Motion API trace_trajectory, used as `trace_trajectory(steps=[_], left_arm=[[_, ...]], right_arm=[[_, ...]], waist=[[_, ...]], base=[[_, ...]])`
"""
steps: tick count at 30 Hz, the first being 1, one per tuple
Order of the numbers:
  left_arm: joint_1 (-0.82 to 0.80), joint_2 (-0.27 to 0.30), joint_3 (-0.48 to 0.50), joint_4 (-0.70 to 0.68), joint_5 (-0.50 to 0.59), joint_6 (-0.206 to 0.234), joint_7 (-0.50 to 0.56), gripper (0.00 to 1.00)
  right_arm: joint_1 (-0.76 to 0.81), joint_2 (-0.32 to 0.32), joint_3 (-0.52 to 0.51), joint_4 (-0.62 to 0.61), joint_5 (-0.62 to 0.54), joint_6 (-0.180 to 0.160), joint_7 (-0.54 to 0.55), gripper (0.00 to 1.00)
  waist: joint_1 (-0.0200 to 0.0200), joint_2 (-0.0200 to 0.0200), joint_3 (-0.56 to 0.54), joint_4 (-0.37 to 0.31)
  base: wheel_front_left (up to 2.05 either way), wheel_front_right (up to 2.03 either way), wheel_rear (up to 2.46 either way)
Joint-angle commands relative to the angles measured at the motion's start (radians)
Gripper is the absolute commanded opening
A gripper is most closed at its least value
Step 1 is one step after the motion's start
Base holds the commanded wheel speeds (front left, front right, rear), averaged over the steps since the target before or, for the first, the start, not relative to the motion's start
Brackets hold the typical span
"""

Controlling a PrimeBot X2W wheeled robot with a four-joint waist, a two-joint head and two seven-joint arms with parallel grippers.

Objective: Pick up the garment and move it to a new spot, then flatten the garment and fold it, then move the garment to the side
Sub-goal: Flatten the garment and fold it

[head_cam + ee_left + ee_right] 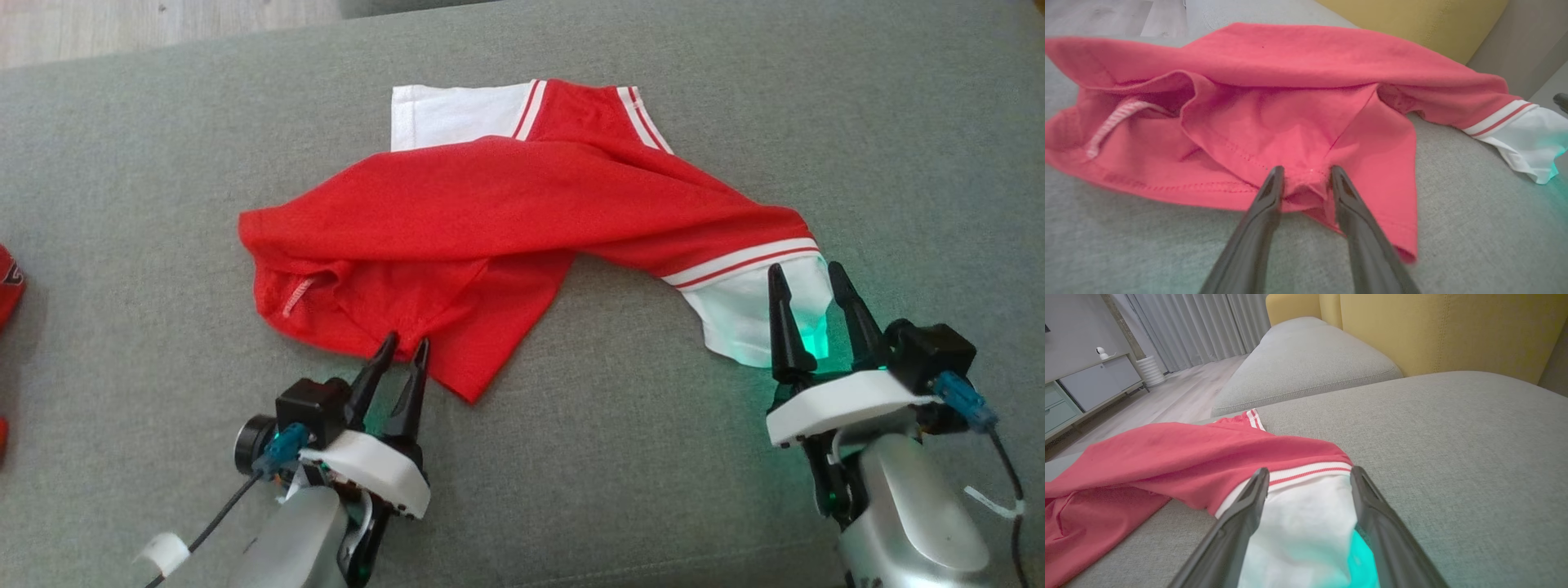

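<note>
Nearest the camera, left end effector (406, 341) low on the grey sofa cushion (612, 457), tips at the near hem of the garment (490, 212). Jaws part-way apart, a puckered fold of red hem between them in the left wrist view (1307, 169); whether they pinch the cloth or merely straddle it cannot be told. Right end effector (805, 271) on the opposite side, jaws spread wide and holding nothing, one finger on each side of the near white sleeve (735, 318), which lies flat on the cushion under them with a green glow on it; the right wrist view (1308, 470) shows the red-and-white stripe trim (1306, 471) just past the fingertips. Garment: red mesh shirt, crumpled, lying across the middle of the cushion between the two arms, body folded over on itself, a pale striped loop (298, 296) showing inside the opening at the left. Farther back, the second white sleeve (449, 114) lies flat at the shirt's far edge. A red object (8, 286), cut off, sits at the left border. Beyond the cushion: pale wood floor (122, 28), yellow sofa back (1453, 330), grey curtains (1208, 326).
</note>
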Motion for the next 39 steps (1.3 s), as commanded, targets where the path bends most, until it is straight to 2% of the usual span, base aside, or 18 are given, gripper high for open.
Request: trace_trajectory(steps=[1, 2, 3, 4, 5, 6, 11, 17, 23, 27, 32, 33, 34, 35, 39], left_arm=[[-0.037, 0.007, 0.031, -0.012, 0.01, 0.002, -0.005, 0.49], [-0.04, 0.005, 0.032, -0.009, 0.013, 0.002, -0.005, 0.42], [-0.04, 0.005, 0.032, -0.009, 0.013, 0.002, -0.005, 0.42], [-0.042, 0.004, 0.032, -0.006, 0.016, 0.002, -0.005, 0.33], [-0.044, 0.003, 0.032, -0.003, 0.018, 0.002, -0.005, 0.22], [-0.046, 0.002, 0.031, -0.001, 0.019, 0.002, -0.005, 0.0], [-0.051, 0.002, 0.066, -0.064, 0.038, 0.002, -0.005, 0.0], [-0.004, 0.011, 0.143, -0.252, 0.126, 0.002, -0.005, 0.0], [0.072, 0.072, 0.152, -0.37, 0.214, 0.002, -0.005, 0.0], [0.162, 0.137, 0.172, -0.374, 0.268, 0.002, -0.005, 0.0], [0.252, 0.145, 0.24, -0.307, 0.296, 0.024, -0.005, 0.0], [0.266, 0.138, 0.259, -0.293, 0.291, 0.032, -0.005, 0.21], [0.279, 0.129, 0.28, -0.277, 0.286, 0.042, -0.005, 0.65], [0.289, 0.115, 0.307, -0.266, 0.273, 0.052, -0.005, 1.0], [0.313, 0.035, 0.449, -0.277, 0.208, 0.08, -0.005, 1.0]], right_arm=[[-0.021, -0.001, 0.022, -0.027, -0.005, -0.001, -0.006, 1.0], [-0.023, -0.001, 0.022, -0.026, -0.005, -0.001, -0.006, 1.0], [-0.023, -0.001, 0.022, -0.026, -0.005, -0.001, -0.006, 1.0], [-0.025, -0.001, 0.023, -0.026, -0.004, -0.001, -0.006, 1.0], [-0.027, -0.001, 0.023, -0.026, -0.003, -0.001, -0.006, 1.0], [-0.029, -0.001, 0.024, -0.026, -0.002, -0.001, -0.006, 1.0], [-0.027, -0.001, 0.019, -0.025, 0.002, -0.001, -0.006, 1.0], [0.012, -0.001, 0.0, -0.013, 0.019, -0.001, -0.006, 1.0], [0.051, -0.001, -0.002, 0.002, 0.057, -0.001, -0.006, 1.0], [0.067, -0.001, 0.011, 0.007, 0.077, -0.001, -0.006, 1.0], [0.082, -0.001, 0.012, 0.003, 0.081, -0.001, -0.006, 1.0], [0.085, -0.001, 0.012, 0.004, 0.08, -0.001, -0.006, 1.0], [0.086, -0.001, 0.012, 0.004, 0.08, -0.001, -0.006, 1.0], [0.087, -0.001, 0.013, 0.004, 0.08, -0.001, -0.006, 1.0], [0.089, -0.001, 0.003, -0.017, 0.081, -0.001, -0.006, 1.0]], waist=[[0.0, 0.0, 0.002, 0.003], [0.0, 0.0, 0.003, 0.005], [0.0, 0.0, 0.003, 0.005], [0.0, 0.0, 0.004, 0.006], [0.0, 0.0, 0.005, 0.007], [0.0, 0.0, 0.005, 0.008], [0.0, 0.0, -0.012, 0.024], [0.0, 0.0, -0.087, 0.076], [0.0, 0.0, -0.164, 0.12], [0.0, 0.0, -0.196, 0.121], [0.0, 0.0, -0.208, 0.11], [0.0, 0.0, -0.21, 0.108], [0.0, 0.0, -0.211, 0.106], [0.0, 0.0, -0.213, 0.104], [0.0, 0.0, -0.218, 0.101]], base=[[0.0, 0.0, 0.0], [0.0, 0.0, 0.0], [0.0, 0.0, 0.0], [0.0, 0.0, 0.0], [0.0, 0.0, 0.0], [0.0, 0.0, 0.0], [0.0, 0.0, 0.0], [0.0, 0.0, 0.0], [0.0, 0.0, 0.0], [0.0, 0.0, 0.0], [0.0, 0.0, 0.0], [0.0, 0.0, 0.0], [0.0, 0.0, 0.0], [0.0, 0.0, 0.0], [0.0, 0.0, 0.0]])
